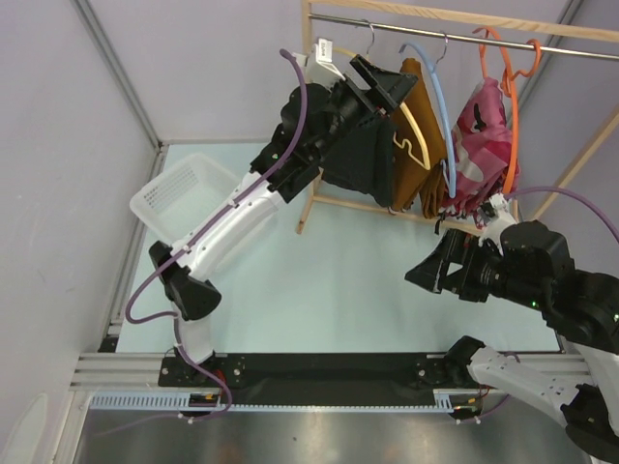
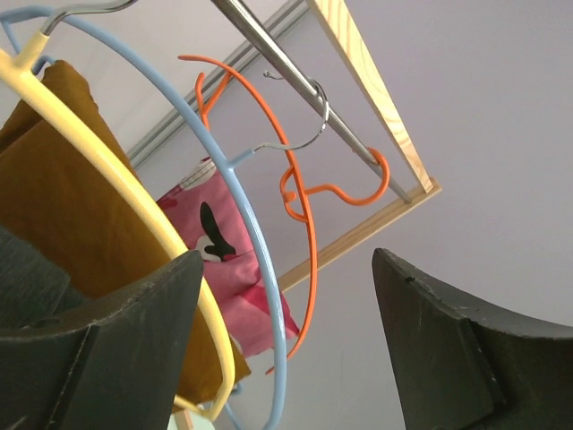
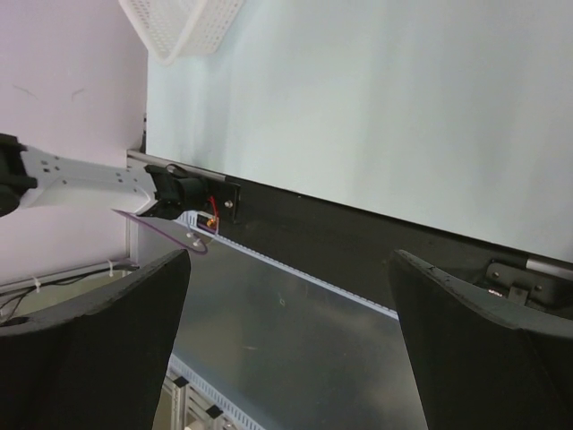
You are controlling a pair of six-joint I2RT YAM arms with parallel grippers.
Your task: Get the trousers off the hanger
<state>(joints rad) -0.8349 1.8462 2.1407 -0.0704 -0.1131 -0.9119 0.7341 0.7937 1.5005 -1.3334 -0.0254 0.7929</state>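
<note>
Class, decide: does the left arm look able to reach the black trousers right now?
Probably yes: the left gripper is open right beside the trousers, with nothing visible between them.

Black trousers (image 1: 361, 162), pale yellow hanger (image 2: 115, 173), pink camouflage garment (image 1: 484, 145).

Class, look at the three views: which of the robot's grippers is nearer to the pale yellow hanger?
Left. The left gripper is raised, its open jaws right beside the yellow hanger. The right gripper, also open, hangs low, well below it and apart from it.
</note>
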